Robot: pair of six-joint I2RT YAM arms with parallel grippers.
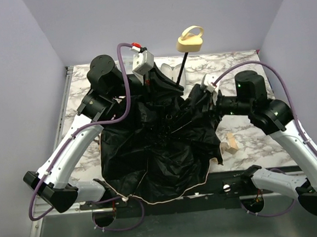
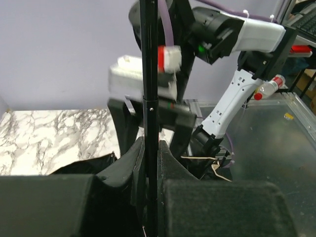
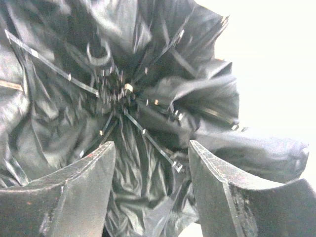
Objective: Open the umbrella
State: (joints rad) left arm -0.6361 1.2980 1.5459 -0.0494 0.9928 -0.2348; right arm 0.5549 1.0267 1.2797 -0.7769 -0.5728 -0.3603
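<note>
The umbrella is held up half spread above the marble table, its black inner side up with a tan hem, canopy (image 1: 155, 151). Its thin black shaft (image 1: 181, 67) rises to the beige handle (image 1: 190, 39) at the back. My left gripper (image 1: 172, 86) is shut on the shaft (image 2: 149, 98), which stands upright between the pads (image 2: 173, 163) of that gripper (image 2: 149, 158). My right gripper (image 1: 206, 95) is open at the canopy's right edge. In the right wrist view it (image 3: 150, 148) faces the black fabric and metal ribs (image 3: 148, 136) and holds nothing. I cannot make out the sleeve.
A small beige object (image 1: 230, 143) lies on the marble table (image 1: 242, 62) right of the canopy. Purple walls enclose the back and sides. A metal rail (image 1: 235, 181) runs along the near edge by the arm bases. A white arm (image 2: 232, 103) shows behind the shaft.
</note>
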